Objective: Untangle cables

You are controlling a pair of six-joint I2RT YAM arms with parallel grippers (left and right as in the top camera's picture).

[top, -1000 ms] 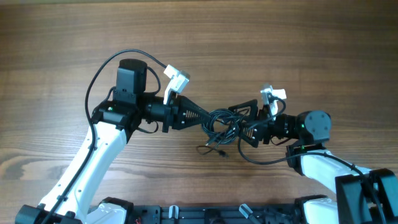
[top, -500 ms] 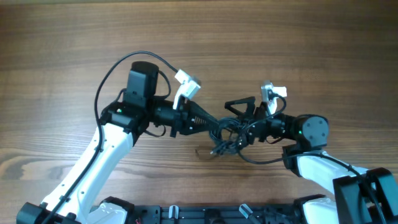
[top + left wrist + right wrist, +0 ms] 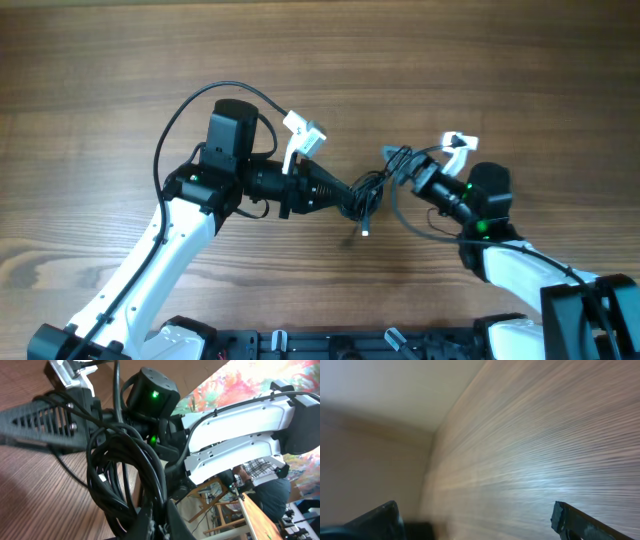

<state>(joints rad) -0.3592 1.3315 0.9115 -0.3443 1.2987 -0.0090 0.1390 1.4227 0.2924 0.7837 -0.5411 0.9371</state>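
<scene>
Left gripper [image 3: 352, 198] clamps the tangled black cables [image 3: 370, 188], loops hanging just past its tips. Right gripper [image 3: 402, 165], jaws spread wide, sits beside the tangle, possibly touching it.

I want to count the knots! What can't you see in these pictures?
Overhead: the thin black cables bunch against the black left tool, too small to count loops.
Left wrist: the cables crowd that tool's tips, cut off by the bottom edge.
Right wrist: blurred brown wooden table and a pale surface beyond its edge; the right tool's fingers are cropped, no cables visible.
</scene>
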